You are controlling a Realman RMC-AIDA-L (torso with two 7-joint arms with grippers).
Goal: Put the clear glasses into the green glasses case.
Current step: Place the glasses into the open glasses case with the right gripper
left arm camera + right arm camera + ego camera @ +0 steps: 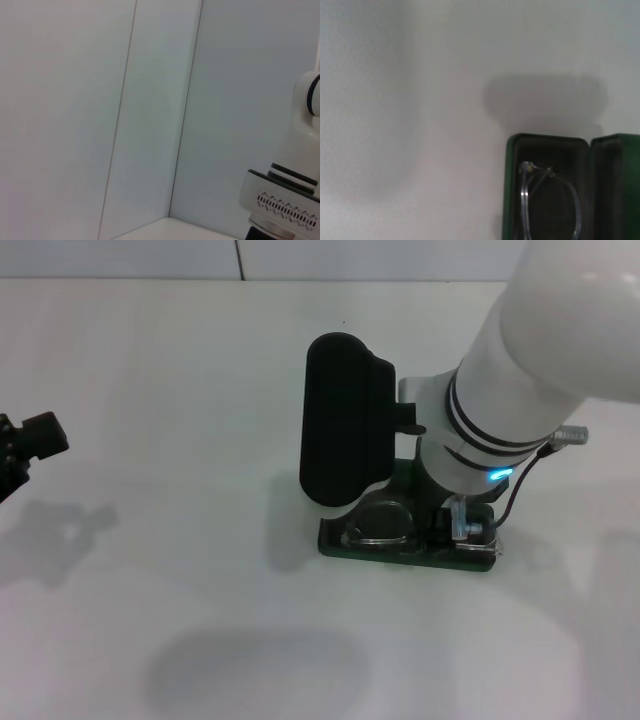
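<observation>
Inside the green glasses case point(345, 540), lid raised: the clear glasses point(380, 523), right gripper point(462, 528) directly above, fingers part open. Left gripper point(30, 445) parked aside. Risk: frame dragged out on withdrawal if snagged.

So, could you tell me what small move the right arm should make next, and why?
Probably release, if it has not already, and lift the right gripper straight up. The clear glasses already lie inside the open green glasses case, and the gripper sits low at the case's right end, its fingers part open. A straight rise should avoid dragging the frame out. The left gripper is parked far left.
</observation>
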